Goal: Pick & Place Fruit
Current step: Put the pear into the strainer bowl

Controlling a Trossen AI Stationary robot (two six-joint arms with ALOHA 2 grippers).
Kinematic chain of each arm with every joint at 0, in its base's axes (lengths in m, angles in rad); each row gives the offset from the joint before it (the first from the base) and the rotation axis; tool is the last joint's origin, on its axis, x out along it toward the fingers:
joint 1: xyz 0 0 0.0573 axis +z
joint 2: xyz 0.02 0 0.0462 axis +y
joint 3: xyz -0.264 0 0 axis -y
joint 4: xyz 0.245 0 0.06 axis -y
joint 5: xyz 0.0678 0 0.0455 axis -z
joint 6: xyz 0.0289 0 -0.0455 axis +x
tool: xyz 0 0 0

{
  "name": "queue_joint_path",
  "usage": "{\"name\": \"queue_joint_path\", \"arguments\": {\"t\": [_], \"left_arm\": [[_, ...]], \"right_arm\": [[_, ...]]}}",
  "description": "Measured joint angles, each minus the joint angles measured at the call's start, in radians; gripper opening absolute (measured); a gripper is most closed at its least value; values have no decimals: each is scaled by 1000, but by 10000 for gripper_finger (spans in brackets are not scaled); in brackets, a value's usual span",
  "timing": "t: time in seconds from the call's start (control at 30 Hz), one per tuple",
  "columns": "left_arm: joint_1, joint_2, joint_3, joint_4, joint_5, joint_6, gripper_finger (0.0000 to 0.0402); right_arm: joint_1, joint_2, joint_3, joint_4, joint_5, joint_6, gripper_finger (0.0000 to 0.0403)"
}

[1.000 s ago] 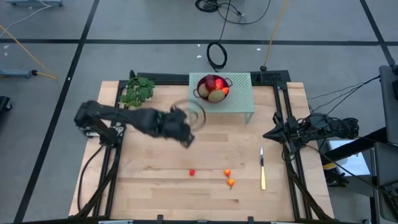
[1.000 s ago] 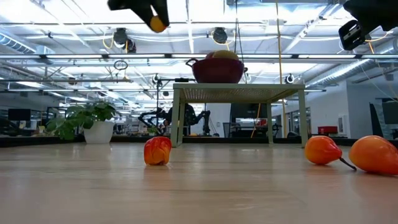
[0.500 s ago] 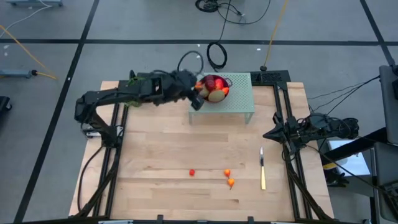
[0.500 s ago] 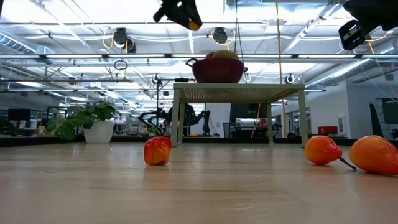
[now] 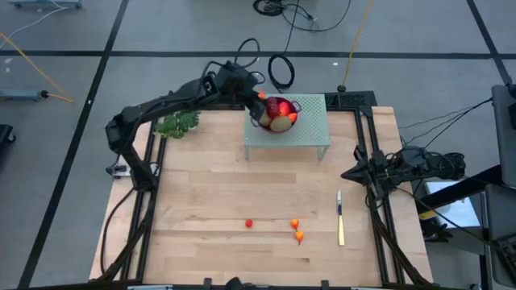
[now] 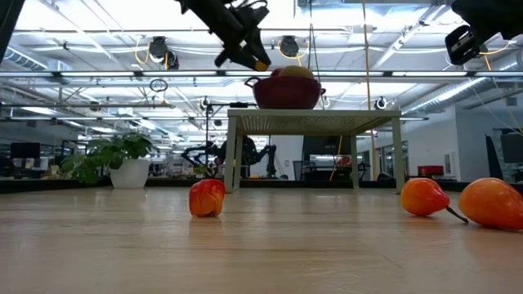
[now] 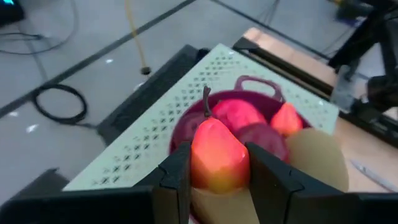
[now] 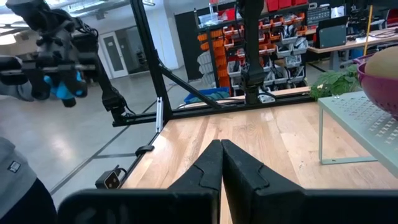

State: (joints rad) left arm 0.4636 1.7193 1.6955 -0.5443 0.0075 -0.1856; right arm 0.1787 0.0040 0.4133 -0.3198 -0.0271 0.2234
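I have the left hand (image 7: 219,167) raised over the dark red bowl (image 5: 276,112), at the bowl's left rim as seen from above. Its fingers (image 7: 176,177) are part-way closed on a small orange-red fruit (image 7: 219,157) with a thin stem pointing up, one finger on each side of it. In the low view that held fruit (image 6: 260,63) hangs just above and to the left of the bowl's rim, not yet inside.

The bowl sits on a pale green perforated stand (image 5: 310,127) at the far edge of the surface (image 5: 210,201), near the middle. Inside it I can see a dark red ball (image 7: 235,113), another dark red piece beside it, a brownish-green oval (image 7: 314,157) and a small orange-red bit (image 7: 286,120).

Still on the surface toward the near edge: one small red piece (image 5: 249,223) and two orange-red ones (image 5: 297,229) close together to its right. A slim yellowish knife (image 5: 340,219) lies further right, toward the right edge. A leafy green sprig (image 5: 177,124) lies near the far left corner.

The right hand (image 8: 220,163) waits at the right edge of the surface, fingers pressed fully together with nothing between them.
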Motion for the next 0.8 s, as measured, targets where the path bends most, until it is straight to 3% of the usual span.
{"name": "queue_joint_path", "arguments": {"t": [0.13, 0.57, 0.8], "left_arm": [[13, 21, 0, 16, 64, 0, 118], [15, 23, 0, 38, 33, 35, 118], [62, 26, 0, 57, 144, 52, 118]], "right_arm": [[0, 0, 0, 1, 0, 0, 4], [0, 0, 0, 0, 0, 0, 4], [0, 0, 0, 0, 0, 0, 4]]}}
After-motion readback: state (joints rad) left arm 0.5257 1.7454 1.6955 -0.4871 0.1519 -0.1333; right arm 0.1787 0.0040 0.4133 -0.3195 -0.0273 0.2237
